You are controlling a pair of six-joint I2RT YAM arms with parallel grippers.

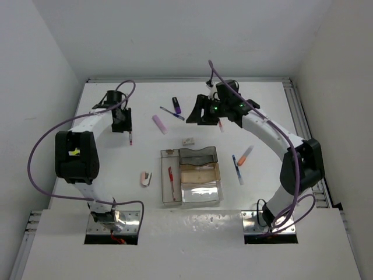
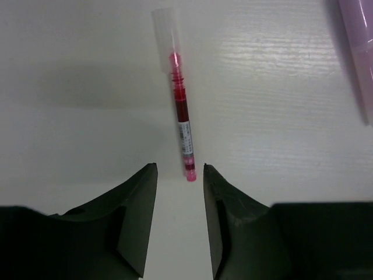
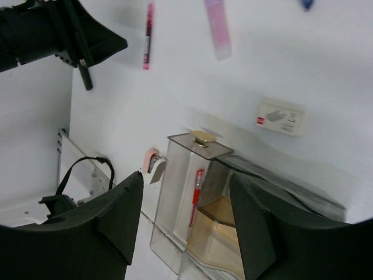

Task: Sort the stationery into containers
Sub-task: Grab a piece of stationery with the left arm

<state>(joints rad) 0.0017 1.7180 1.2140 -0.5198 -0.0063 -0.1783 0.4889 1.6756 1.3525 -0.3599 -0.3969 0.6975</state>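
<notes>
A red pen (image 2: 182,111) with a clear cap lies on the white table; it also shows in the top view (image 1: 130,139). My left gripper (image 2: 179,174) is open just above the table, the pen's rear end at the gap between its fingertips, untouched. My right gripper (image 3: 186,198) is open and empty, raised over the table's far middle (image 1: 201,114). The containers stand clustered in the centre: a long smoky tray (image 1: 165,195) holding another red pen (image 1: 171,182), a grey tray (image 1: 198,156), an amber tray (image 1: 200,173) and a clear tray (image 1: 201,193).
A pink highlighter (image 1: 159,123), a purple highlighter (image 1: 176,105), a blue pen (image 1: 172,113) and a white eraser (image 1: 187,141) lie behind the trays. An orange highlighter (image 1: 245,155) and another blue pen (image 1: 238,169) lie to their right, a pink stapler (image 1: 145,178) to their left.
</notes>
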